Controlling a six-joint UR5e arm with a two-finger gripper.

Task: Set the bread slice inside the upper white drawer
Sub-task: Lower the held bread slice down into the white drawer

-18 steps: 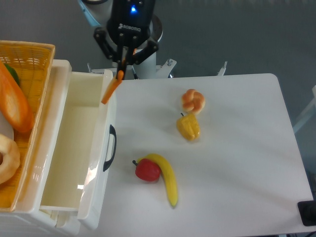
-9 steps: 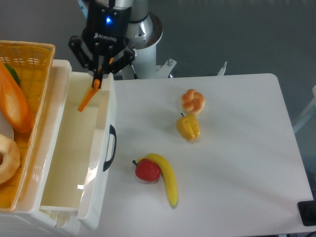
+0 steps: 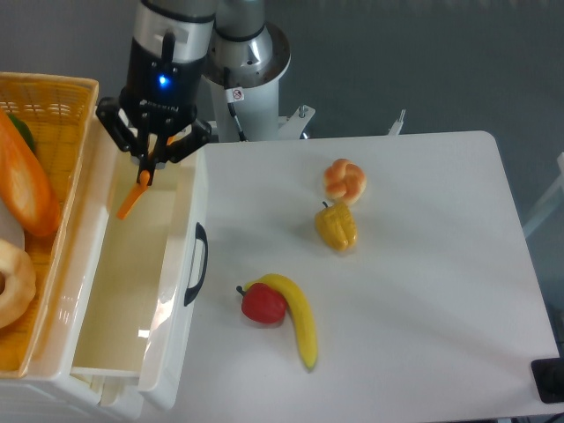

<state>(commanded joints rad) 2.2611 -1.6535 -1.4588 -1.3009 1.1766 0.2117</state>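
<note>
The bread slice (image 3: 131, 200) shows edge-on as a thin orange sliver, hanging tilted from my gripper (image 3: 145, 170). The gripper is shut on its upper end and holds it over the far end of the upper white drawer (image 3: 106, 352). The drawer is pulled open, long and deep, with a black curved handle (image 3: 196, 263) on its front. The slice hangs above the drawer's inside, apart from its floor.
A woven yellow basket (image 3: 66, 106) at the left holds a long orange baguette (image 3: 26, 185) and a round bread ring (image 3: 13, 282). On the white table lie a knotted bun (image 3: 345, 179), a yellow pepper (image 3: 337, 226), a red apple (image 3: 263, 303) and a banana (image 3: 300, 317).
My gripper has carried the bread slice leftward, from above the drawer's right wall to over the drawer's inside. Nothing else has moved.
</note>
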